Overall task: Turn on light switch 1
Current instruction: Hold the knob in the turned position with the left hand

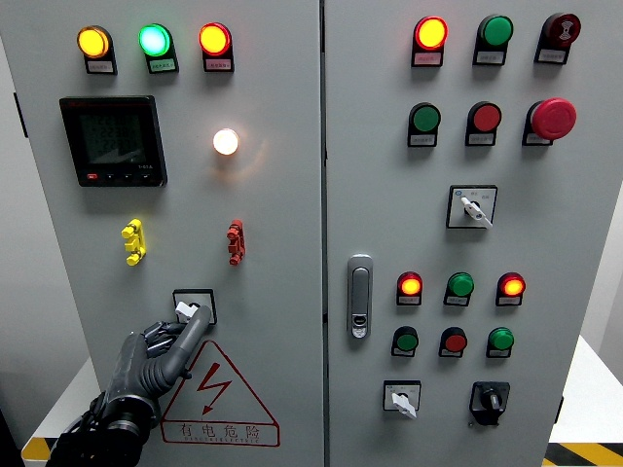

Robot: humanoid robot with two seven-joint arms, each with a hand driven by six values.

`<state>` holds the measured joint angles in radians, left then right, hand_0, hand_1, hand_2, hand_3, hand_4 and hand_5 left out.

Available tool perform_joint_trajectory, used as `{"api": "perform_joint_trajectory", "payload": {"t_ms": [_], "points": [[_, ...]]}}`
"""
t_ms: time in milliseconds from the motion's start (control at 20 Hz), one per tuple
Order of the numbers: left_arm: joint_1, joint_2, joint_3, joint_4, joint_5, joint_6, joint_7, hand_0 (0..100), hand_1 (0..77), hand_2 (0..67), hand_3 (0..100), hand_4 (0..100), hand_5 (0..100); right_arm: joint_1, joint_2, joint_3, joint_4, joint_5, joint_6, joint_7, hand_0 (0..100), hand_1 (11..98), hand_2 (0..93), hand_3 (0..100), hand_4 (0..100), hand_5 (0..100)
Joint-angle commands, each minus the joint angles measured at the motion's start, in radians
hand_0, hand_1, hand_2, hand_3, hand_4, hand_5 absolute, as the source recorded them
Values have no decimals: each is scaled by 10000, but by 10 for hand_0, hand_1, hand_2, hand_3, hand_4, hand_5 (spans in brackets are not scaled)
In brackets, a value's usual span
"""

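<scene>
Light switch 1 is a small rotary switch point(193, 305) with a white knob in a black square plate, low on the left cabinet door. My left hand point(181, 319) reaches up to it from the lower left. Its dark thumb lies against the knob's lower right, and the fingers curl in just below the knob. The hand covers the knob's lower part. Above the switch a round white lamp point(225, 141) glows. My right hand is out of view.
The left door also carries a black meter display point(112, 141), yellow point(133, 242) and red point(236, 241) toggles, three lit pilot lamps along the top, and a red hazard triangle point(216, 394). The right door holds a handle point(360, 296), several lamps, push buttons and rotary switches.
</scene>
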<state>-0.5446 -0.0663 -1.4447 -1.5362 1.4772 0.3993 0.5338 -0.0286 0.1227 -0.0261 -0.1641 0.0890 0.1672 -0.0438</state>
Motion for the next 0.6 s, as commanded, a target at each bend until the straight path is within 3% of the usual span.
{"api": "perform_joint_trajectory", "payload": {"t_ms": [0, 150, 301, 451, 551], "points": [[46, 19, -3, -24, 0, 11, -30, 0, 539, 565, 992, 1000, 747, -5, 0, 0, 0, 0, 0, 9, 0, 227, 0, 110, 230, 146], [260, 49, 12, -85, -15, -35, -152, 0, 541, 567, 995, 1000, 747, 10, 0, 0, 0, 0, 0, -7, 0, 227, 0, 111, 230, 146], [521, 233, 288, -100, -61, -66, -520, 0, 543, 568, 1000, 1000, 751, 10, 0, 0, 0, 0, 0, -7, 0, 226, 0, 110, 230, 146], [751, 249, 441, -223, -183, -66, -1041, 0, 531, 567, 1000, 1000, 751, -5, 0, 0, 0, 0, 0, -6, 0, 226, 0, 110, 230, 146], [828, 402, 670, -254, -626, -66, -1088, 0, 510, 556, 993, 1000, 742, -5, 0, 0, 0, 0, 0, -6, 0, 226, 0, 110, 230, 146]]}}
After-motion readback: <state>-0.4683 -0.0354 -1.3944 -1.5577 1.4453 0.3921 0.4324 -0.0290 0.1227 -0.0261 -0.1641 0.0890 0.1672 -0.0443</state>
